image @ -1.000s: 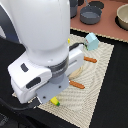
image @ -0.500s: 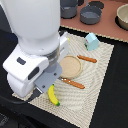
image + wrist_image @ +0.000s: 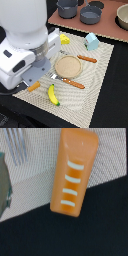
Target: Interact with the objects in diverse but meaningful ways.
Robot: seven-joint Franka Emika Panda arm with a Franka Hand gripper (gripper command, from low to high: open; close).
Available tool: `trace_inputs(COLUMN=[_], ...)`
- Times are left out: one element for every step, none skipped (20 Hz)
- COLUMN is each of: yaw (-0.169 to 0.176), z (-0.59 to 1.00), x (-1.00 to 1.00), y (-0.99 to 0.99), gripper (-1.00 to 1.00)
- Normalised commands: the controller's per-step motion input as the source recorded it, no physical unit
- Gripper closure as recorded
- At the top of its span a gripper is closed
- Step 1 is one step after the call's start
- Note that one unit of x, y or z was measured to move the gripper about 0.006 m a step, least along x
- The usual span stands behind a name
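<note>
An orange-brown bread loaf [image 3: 33,87] lies at the mat's near edge and fills the wrist view [image 3: 75,170], with white slash marks on top. My gripper [image 3: 31,79] hangs just above the loaf. Its jaws stand open. A yellow banana [image 3: 52,95] lies beside the loaf. A yellow cheese wedge [image 3: 65,38] and a pale blue milk carton [image 3: 91,41] stand at the far side of the mat. Two grey pots [image 3: 67,8] [image 3: 91,14] sit on the wooden surface behind. No frying pan shows.
A round wooden plate [image 3: 68,66] sits mid-mat, with an orange-handled fork [image 3: 70,81] beside it; its tines show in the wrist view [image 3: 17,145]. An orange-handled knife [image 3: 86,58] lies beyond the plate. A beige bowl [image 3: 122,17] stands at the far right. Black table surrounds the mat [image 3: 95,95].
The arm has moved toward the exterior view's left and far side, uncovering the plate and fork. It now hangs over the bread loaf. The objects have not moved.
</note>
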Motion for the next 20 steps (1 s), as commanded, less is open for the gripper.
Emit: trace_inputs(yaw=[-0.009,-0.010,-0.012,-0.015,-0.021,-0.023,-0.018,-0.014,-0.011,-0.009,-0.006,-0.004,-0.004,-0.001,0.000,0.000,0.000,0.000,0.000,0.000], z=[-0.20,-0.24,-0.30,-0.33,-0.37,-0.38,-0.36,-0.39,-0.40,-0.42,-0.42,-0.43,-0.42,-0.42,-0.43,-0.43,-0.45,-0.45,-0.44,-0.43], x=[-0.77,-0.74,-0.70,-0.65,-0.58,-0.47,-0.45,-0.41,-0.39,-0.43,-0.43,-0.42,-0.41,-0.40,-0.39,-0.37,-0.39,-0.40,-0.39,-0.38], y=[0.13,0.13,0.12,0.14,0.17,0.25,0.29,0.31,0.33,0.27,0.22,0.17,0.17,0.17,0.17,0.14,0.09,0.09,0.07,0.04], gripper=[-1.00,-1.00,-1.00,-1.00,-1.00,-1.00,-1.00,-1.00,-1.00,-1.00,-1.00,-1.00,-1.00,-1.00,-1.00,-1.00,-1.00,-1.00,-1.00,-1.00])
